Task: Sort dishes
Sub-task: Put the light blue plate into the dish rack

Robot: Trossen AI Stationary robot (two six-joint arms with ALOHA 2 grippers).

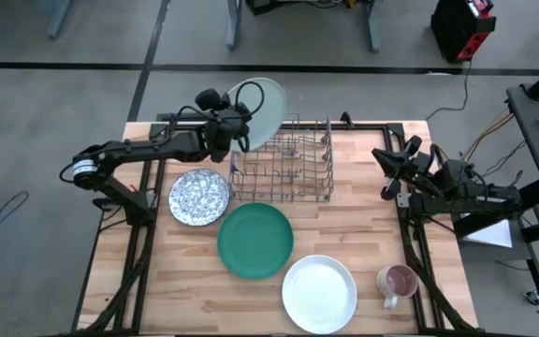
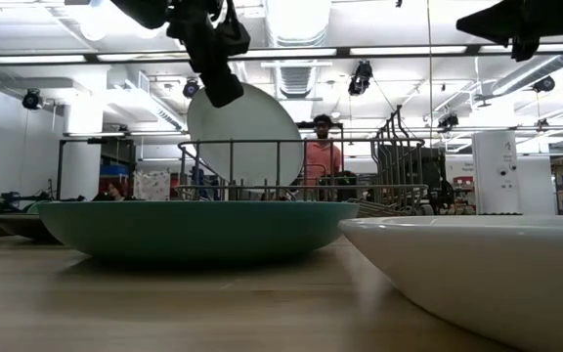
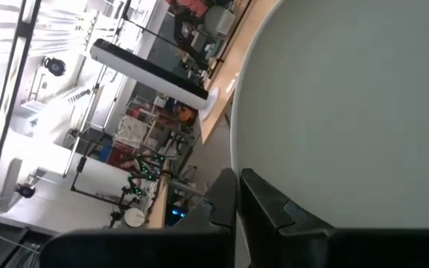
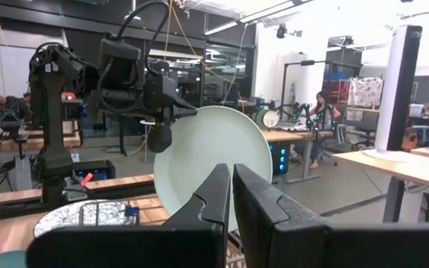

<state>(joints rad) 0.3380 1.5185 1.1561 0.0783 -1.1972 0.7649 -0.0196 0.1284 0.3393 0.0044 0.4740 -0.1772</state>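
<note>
Altogether five dishes (image 1: 255,240), one rack (image 1: 284,161).

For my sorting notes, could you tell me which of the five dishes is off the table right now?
The pale mint plate: the left gripper holds it on edge above the wire rack, while the other four rest on the table.
</note>
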